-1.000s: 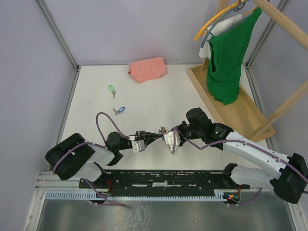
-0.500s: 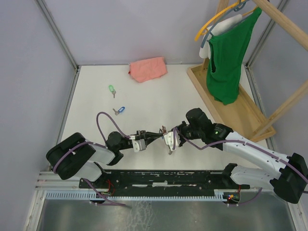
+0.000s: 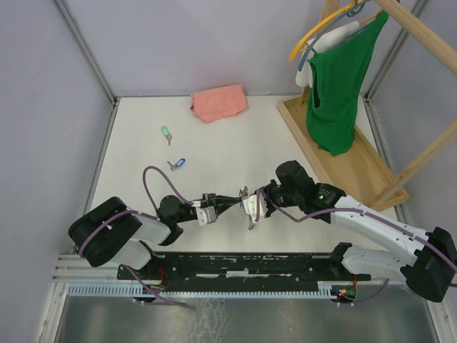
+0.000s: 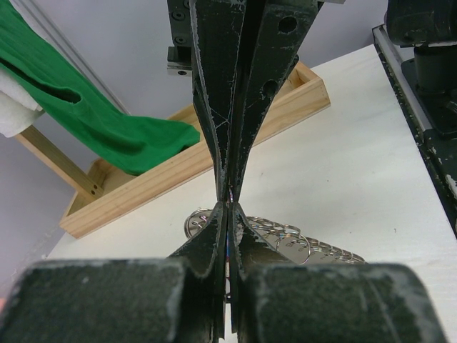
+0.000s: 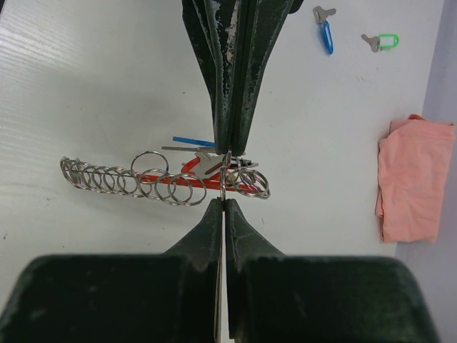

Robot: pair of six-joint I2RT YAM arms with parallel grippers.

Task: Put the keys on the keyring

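Top external: left claw (image 3: 230, 199) and right claw (image 3: 247, 205) (both clamped on the keyring (image 5: 164, 183)) have stayed in place.

The light in here is bright and even and falls from above, with nothing harsh in it. The white matte counter (image 3: 235, 143) looks clean from overhead, nearly washed out, and the shadows under the arms are faint and soft-edged. That overhead view is crisp throughout. In the right wrist view the chain of silver metal rings (image 5: 161, 184) casts no shadow close beside itself, and small glints show on the wire. Both wrist views are sharp at middle depth but mushy up close. The black bodies of the left claw (image 4: 227, 207) and the right claw (image 5: 223, 204) smear into a dark blur along the bottom edge. The green hanging cloth (image 4: 93, 121) is slightly soft.
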